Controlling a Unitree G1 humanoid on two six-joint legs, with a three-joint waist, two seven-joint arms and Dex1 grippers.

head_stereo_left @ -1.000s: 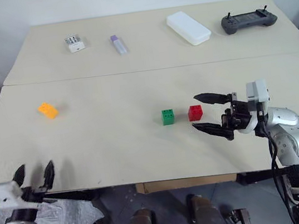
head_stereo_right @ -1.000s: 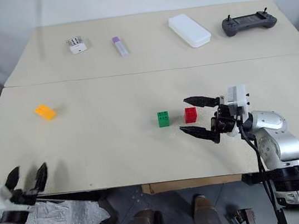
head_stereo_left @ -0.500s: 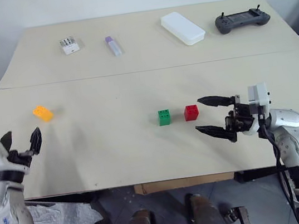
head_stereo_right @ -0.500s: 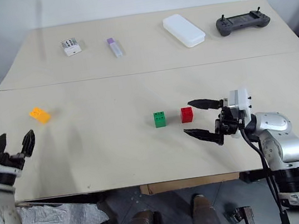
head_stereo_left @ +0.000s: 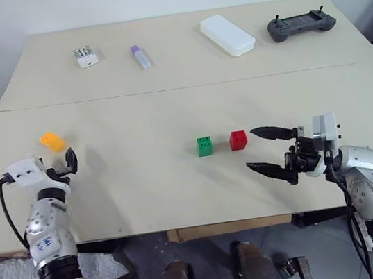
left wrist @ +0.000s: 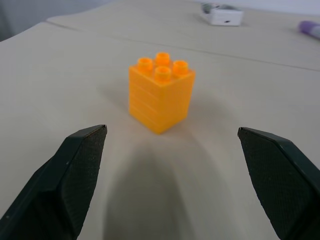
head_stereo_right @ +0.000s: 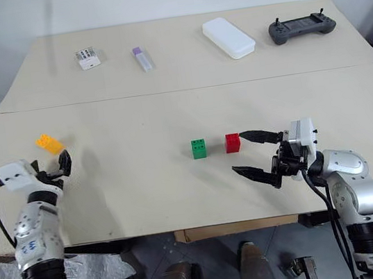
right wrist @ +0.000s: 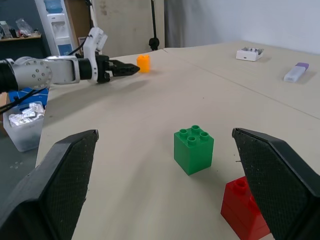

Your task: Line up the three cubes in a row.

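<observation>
On the left side of the bench (head_stereo_left: 179, 183) the left gripper (head_stereo_left: 70, 160) has come forward from the near edge, where it sat a second ago, and now points at the orange cube (head_stereo_left: 52, 140) from just short of it; its jaws stand wide open and hold nothing; in the left wrist view the orange cube (left wrist: 161, 92) stands upright, studs up, between the two fingertips and a little ahead of them, untouched. Near the middle of the bench the green cube (head_stereo_left: 205, 146) and the red cube (head_stereo_left: 238, 139) sit side by side with a small gap, already forming the start of a row; the right gripper (head_stereo_left: 269, 149) waits just beside the red cube, jaws wide open and empty, roughly where it was before. The orange cube remains well apart from the other two, so it is the one still out of line; the left arm's advance looks like the approach for picking it up; what seems left is to close on it, carry it across and set it down beside the green cube.
</observation>
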